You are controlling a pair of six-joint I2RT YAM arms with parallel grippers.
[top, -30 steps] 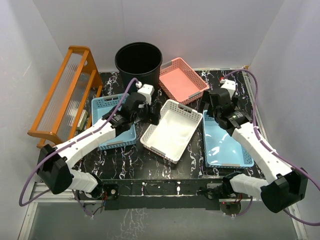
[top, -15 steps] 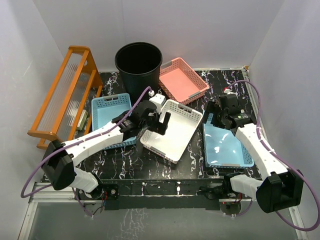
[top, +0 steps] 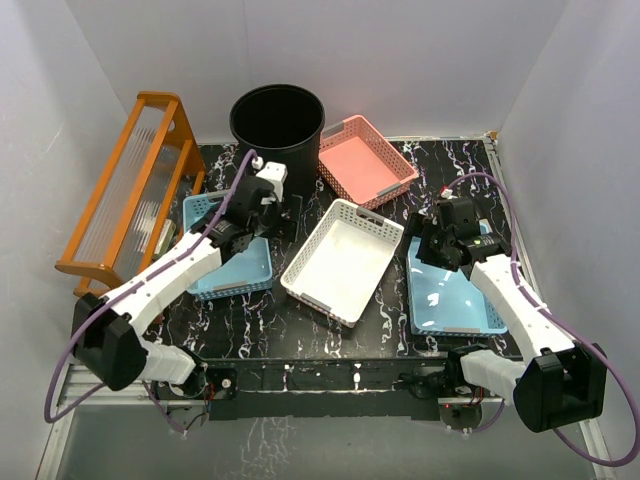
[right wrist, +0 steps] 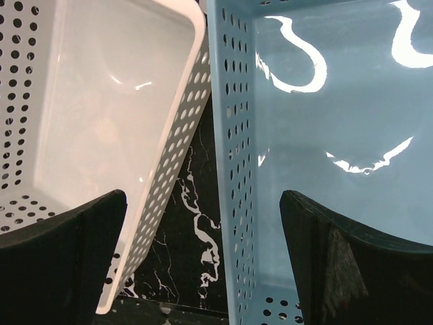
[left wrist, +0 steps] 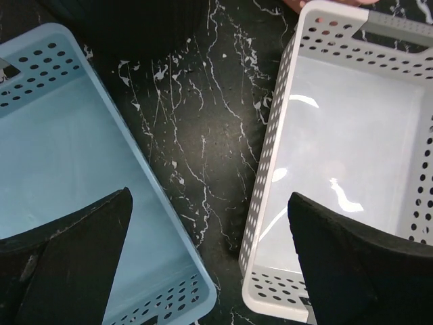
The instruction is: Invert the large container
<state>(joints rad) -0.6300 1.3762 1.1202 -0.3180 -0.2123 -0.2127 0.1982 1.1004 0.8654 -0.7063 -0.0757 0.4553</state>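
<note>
1 tall round black plastic bin (top: 277, 125): stood upright, mouth up, at the back of the black marbled table (top: 270, 318), just beside a pink lattice basket (top: 362, 165). Left gripper (left wrist: 208, 196): jaws wide, empty, over the gap between a pale blue perforated basket (left wrist: 54, 149) and a white perforated basket (left wrist: 352, 149). Right gripper (right wrist: 203, 196): jaws wide, empty, between the white basket and a 2nd blue basket (right wrist: 325, 122).

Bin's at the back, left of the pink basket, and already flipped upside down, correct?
Not flipped: the bin sits at the back, left of the pink basket, upright with its open mouth facing up. The top view shows it.
</note>
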